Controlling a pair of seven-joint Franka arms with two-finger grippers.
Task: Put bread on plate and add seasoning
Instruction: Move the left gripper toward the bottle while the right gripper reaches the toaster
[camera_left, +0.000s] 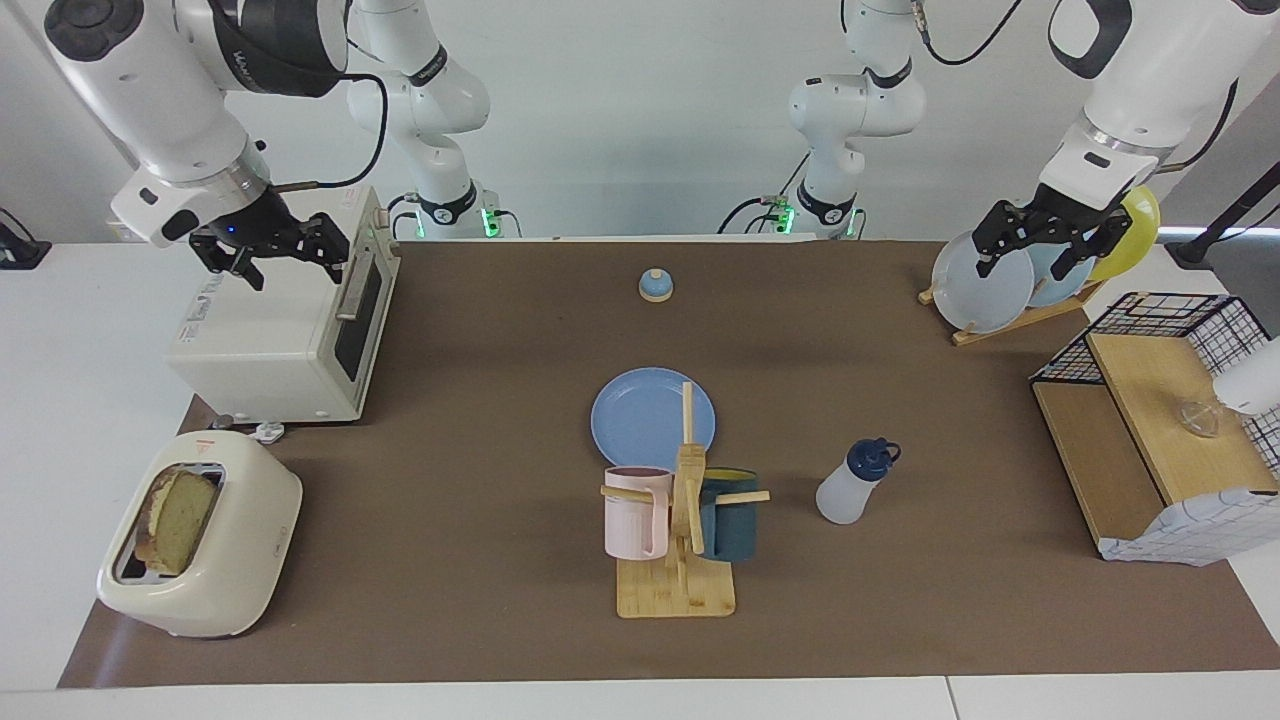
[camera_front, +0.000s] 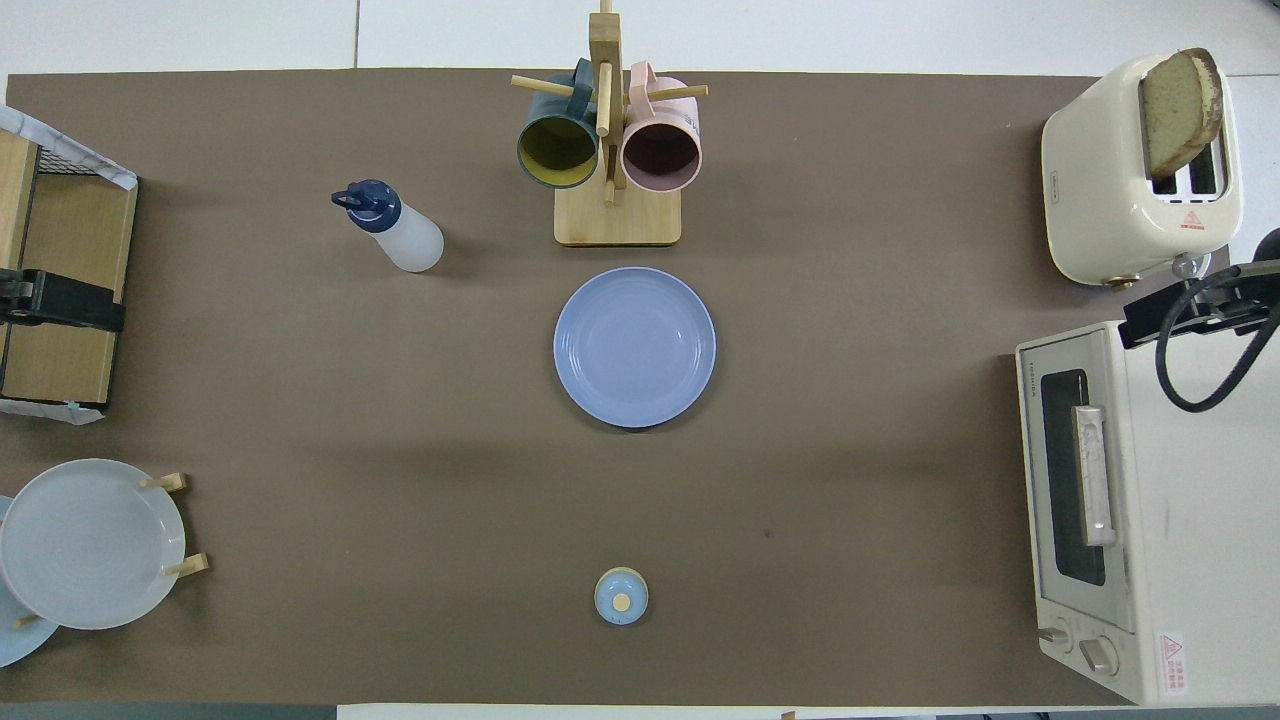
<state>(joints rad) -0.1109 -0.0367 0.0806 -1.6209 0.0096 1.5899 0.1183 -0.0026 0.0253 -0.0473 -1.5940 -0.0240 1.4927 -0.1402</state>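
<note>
The bread (camera_left: 180, 515) stands upright in a slot of the cream toaster (camera_left: 215, 560), at the right arm's end of the table; it also shows in the overhead view as the bread (camera_front: 1180, 105). The blue plate (camera_left: 645, 415) lies flat mid-table with nothing on it. The seasoning (camera_left: 850, 485), a whitish bottle with a navy cap, stands beside the mug stand, toward the left arm's end. My right gripper (camera_left: 290, 262) hangs open over the toaster oven, holding nothing. My left gripper (camera_left: 1027, 262) hangs open over the wire-and-wood shelf, also holding nothing.
A white toaster oven (camera_left: 280, 330) sits nearer the robots than the toaster. A wooden mug stand (camera_left: 680, 585) with a pink and a dark mug stands just farther than the plate. A small bell (camera_left: 655, 286), a plate rack (camera_left: 1010, 325) and a wire-and-wood shelf (camera_left: 1150, 420) also stand here.
</note>
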